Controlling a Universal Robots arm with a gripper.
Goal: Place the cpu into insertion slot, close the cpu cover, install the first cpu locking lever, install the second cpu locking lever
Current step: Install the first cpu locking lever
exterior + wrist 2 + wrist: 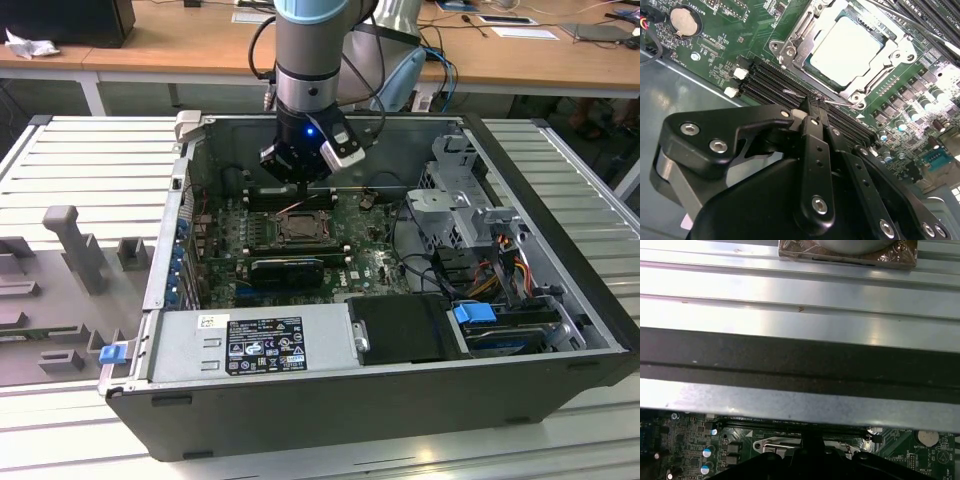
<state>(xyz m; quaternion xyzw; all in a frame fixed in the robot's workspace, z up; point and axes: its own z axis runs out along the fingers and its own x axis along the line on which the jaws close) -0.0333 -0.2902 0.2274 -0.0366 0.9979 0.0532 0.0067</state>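
Partly pincer-hidden locking lever (840,102)

Cpu (846,48) pale silvery-grey; cpu cover (892,52) bright silver metal. Circuit board (725,55) green. Memory slots (771,82) black. End effector (812,112) matte black, silver screws. Case wall (790,360) dark grey. Drive latch (474,313) blue. Counter (90,160) ribbed silver aluminium.

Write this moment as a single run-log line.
chip: seated in socket | cover: closed over chip | gripper: shut, at wire lever
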